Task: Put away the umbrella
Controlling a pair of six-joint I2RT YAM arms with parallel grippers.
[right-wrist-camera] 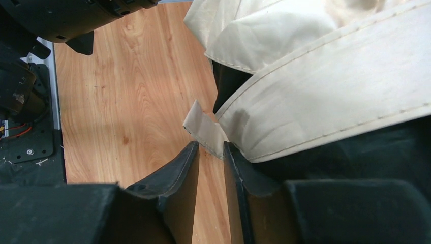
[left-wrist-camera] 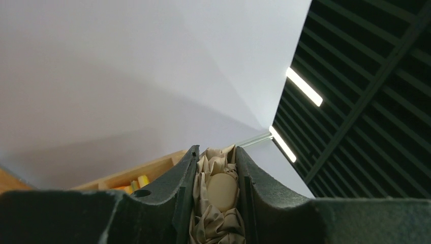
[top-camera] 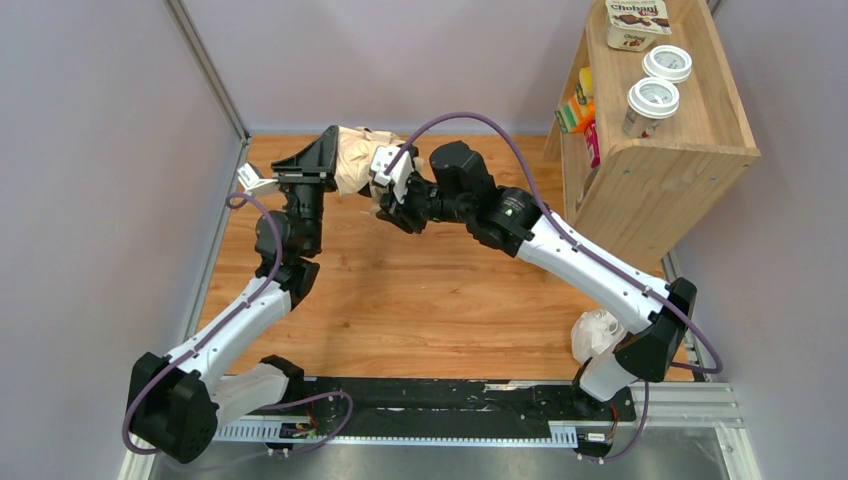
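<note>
The umbrella (top-camera: 355, 155) is a bunched cream canopy held above the far middle of the wooden floor. My left gripper (top-camera: 332, 150) is shut on it. In the left wrist view crumpled beige fabric and a pale rounded knob (left-wrist-camera: 222, 191) fill the space between the left gripper's (left-wrist-camera: 214, 150) jaws. My right gripper (top-camera: 388, 208) reaches the umbrella from the right. In the right wrist view its jaws stand a little apart, with bare floor showing between them. The umbrella's strap tab (right-wrist-camera: 202, 126) lies just past the right gripper's (right-wrist-camera: 210, 146) tips, under the stitched canopy edge (right-wrist-camera: 325, 86).
A wooden shelf unit (top-camera: 690, 140) stands at the back right, with two lidded cups (top-camera: 652, 100) and a Chobani box (top-camera: 637, 20) on top and colourful items inside. A white lumpy bag (top-camera: 594, 335) sits by the right arm's base. Grey walls and a metal rail (top-camera: 215, 250) close in the left side.
</note>
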